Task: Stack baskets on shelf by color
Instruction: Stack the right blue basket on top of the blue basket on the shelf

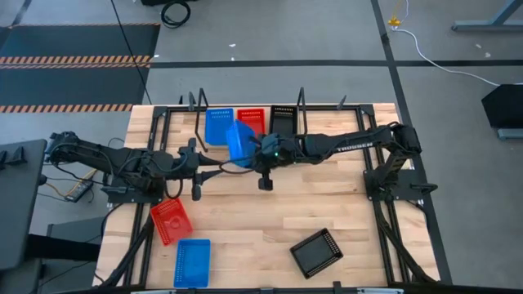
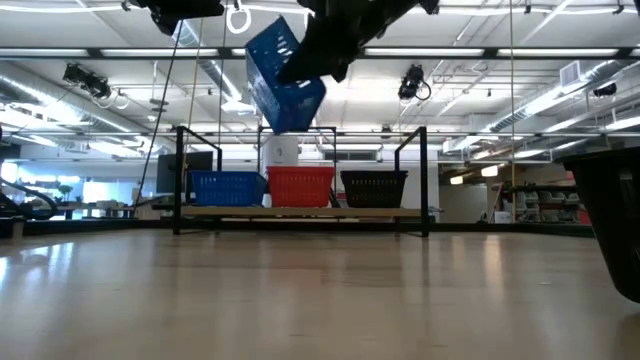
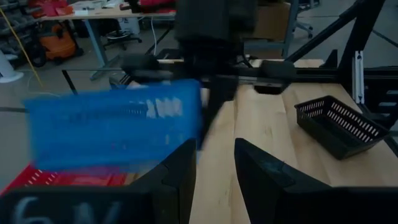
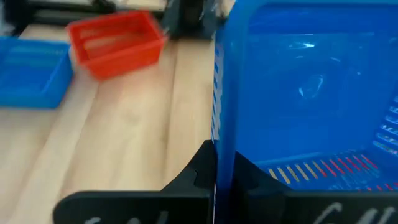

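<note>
While tilted blue basket [image 1: 239, 143] hangs above worktop [image 1: 270, 220] just before shelf [image 1: 253, 110], right gripper [image 4: 214, 163] jaws pinching its wall, left gripper [image 3: 214, 180] jaws spread nearby, 3 baskets on shelf.

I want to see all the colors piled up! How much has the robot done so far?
Blue, red and black piles have begun on the shelf: blue stack, red stack, black stack. How many each holds is unclear. The right gripper holds a tilted blue basket above the shelf, and the left gripper is empty. A red basket, another blue basket and a black basket wait on the table.
</note>
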Tool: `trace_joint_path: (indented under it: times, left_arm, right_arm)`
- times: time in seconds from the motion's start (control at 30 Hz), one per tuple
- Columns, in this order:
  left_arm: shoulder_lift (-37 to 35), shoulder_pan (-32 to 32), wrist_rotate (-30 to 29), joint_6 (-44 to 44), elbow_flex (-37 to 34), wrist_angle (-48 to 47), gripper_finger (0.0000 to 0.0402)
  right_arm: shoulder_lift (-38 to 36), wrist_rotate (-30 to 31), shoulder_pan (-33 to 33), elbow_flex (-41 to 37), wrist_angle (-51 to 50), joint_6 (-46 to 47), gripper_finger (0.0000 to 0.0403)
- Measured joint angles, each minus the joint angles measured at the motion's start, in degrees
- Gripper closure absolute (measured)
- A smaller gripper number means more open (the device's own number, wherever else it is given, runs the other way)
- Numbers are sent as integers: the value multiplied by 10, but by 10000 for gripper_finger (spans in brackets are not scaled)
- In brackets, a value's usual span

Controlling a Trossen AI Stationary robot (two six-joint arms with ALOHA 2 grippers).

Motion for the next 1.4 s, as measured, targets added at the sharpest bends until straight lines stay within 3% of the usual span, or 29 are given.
trace_joint_path:
  times: [0.33, 0.5, 0.77, 0.9, 1.13, 1.4]
  left_arm:
    - [0, 0, -21, 33, 0, 4, 285]
    - [-1, 0, -21, 32, 0, 11, 285]
    - [0, -4, -21, 26, 0, 11, 285]
    - [0, -4, -21, 8, 0, 14, 285]
    - [0, -4, -5, -4, 0, 21, 285]
    - [13, -8, 84, -35, 0, 10, 285]
  right_arm:
    - [49, -65, 63, 0, -140, 119, 394]
    - [111, -97, 67, 0, -149, 156, 390]
    - [160, -89, 67, 1, -128, 161, 378]
    - [144, -79, 63, 0, -99, 159, 341]
    - [126, -76, 53, 0, -26, 145, 239]
    - [98, -61, 52, 0, -122, 167, 173]
